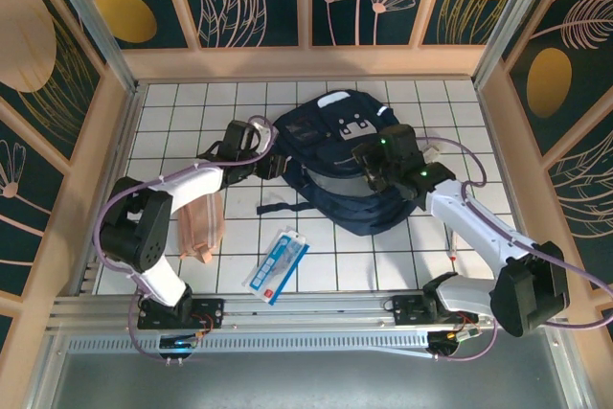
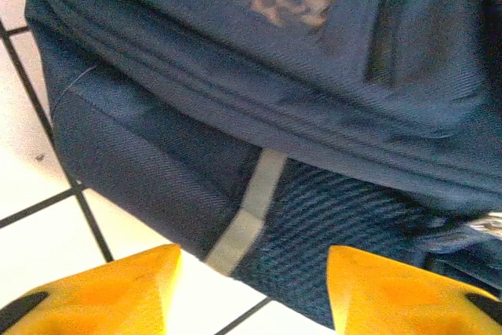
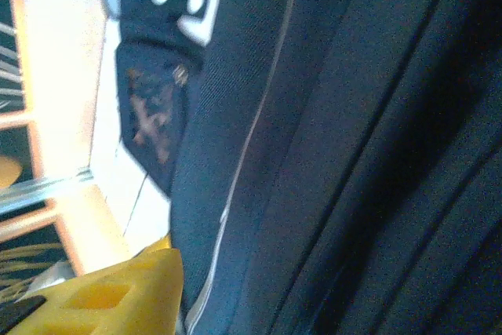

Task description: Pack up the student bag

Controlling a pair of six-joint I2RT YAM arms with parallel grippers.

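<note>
Counted: one student bag [image 1: 330,141], one pink fabric pouch [image 1: 199,227], one blue-white flat packet [image 1: 277,265], one thin white item

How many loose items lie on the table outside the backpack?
At least 3: a pink pouch left of the backpack, a blue-and-white packet just in front of it, a thin white item right of the backpack. Others may be hidden under it.

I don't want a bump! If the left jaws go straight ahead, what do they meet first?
Likely the student bag: its side, by the grey reflective stripe, lies ahead of the left gripper.

Bare tiles [image 1: 172,107] at far-left corner; student bag [image 1: 340,170] mid-table.
</note>
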